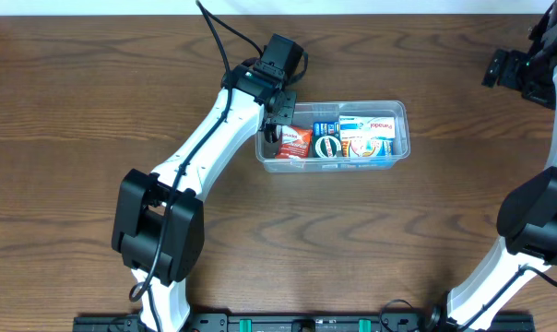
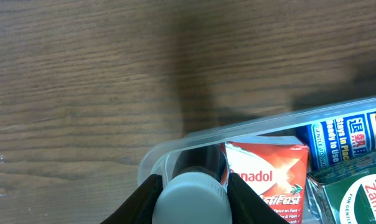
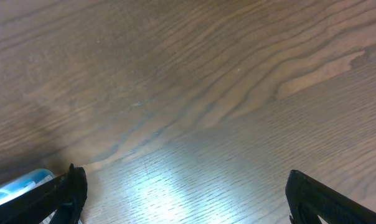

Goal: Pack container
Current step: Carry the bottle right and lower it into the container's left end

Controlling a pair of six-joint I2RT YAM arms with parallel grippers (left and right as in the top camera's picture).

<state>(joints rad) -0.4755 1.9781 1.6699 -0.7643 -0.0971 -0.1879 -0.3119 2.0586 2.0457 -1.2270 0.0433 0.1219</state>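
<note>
Overhead straight down; wrist views close, downward

The grey-capped bottle (image 2: 191,199) between the left fingers (image 2: 141,202) hides most of its own body under its cap. The bottom edge cuts off both it and the red Panadol box (image 2: 266,180). In the right wrist view, a blue-white object (image 3: 17,186) cropped at the corner cannot be named.

The container (image 1: 352,104) is a clear, shallow plastic tub, rectangular, with rounded corners and a rolled rim. It sits upright and lidless near the middle of the tabletop (image 1: 94,92), its long side running left to right. Its contents are packed close together: a grey-capped bottle (image 2: 191,199) in the left end, a red Panadol box (image 2: 266,177) beside it, and then blue-and-white boxes (image 1: 369,129).
</note>
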